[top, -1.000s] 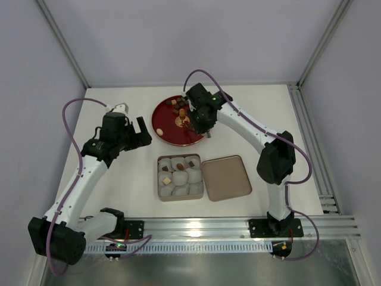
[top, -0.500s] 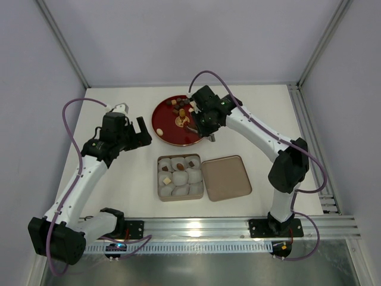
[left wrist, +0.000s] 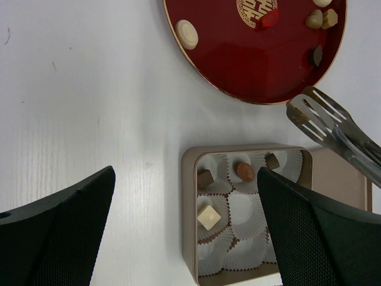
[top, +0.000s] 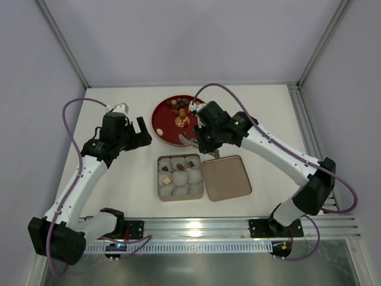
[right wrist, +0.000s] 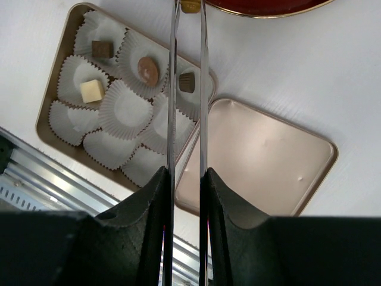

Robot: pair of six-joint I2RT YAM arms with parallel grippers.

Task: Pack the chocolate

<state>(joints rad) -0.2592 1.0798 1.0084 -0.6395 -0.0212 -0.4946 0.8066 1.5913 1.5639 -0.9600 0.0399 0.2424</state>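
Note:
My right gripper (right wrist: 186, 196) is shut on thin metal tongs (right wrist: 172, 89), and a small tan chocolate (right wrist: 190, 6) sits pinched at their tips. In the top view the right gripper (top: 207, 138) hangs between the red plate (top: 166, 128) and the tan box (top: 159, 179). The tongs (left wrist: 315, 113) reach just above the box's far edge. Inside the box's paper cups lie a dark square (left wrist: 205, 177), a brown oval (left wrist: 244, 171), a dark piece (left wrist: 272, 161) and a cream square (left wrist: 209, 217). Several more chocolates lie on the plate (left wrist: 238, 59). My left gripper (left wrist: 187, 232) is open, high over the bare table left of the box.
The box's lid (top: 226, 177) lies flat, touching the box's right side. Bare white table spreads left of the box. A metal rail (top: 196, 229) runs along the near edge. Frame posts and walls enclose the cell.
The right arm has swung from over the red plate toward the box, carrying the tongs with it. The left arm has not moved.

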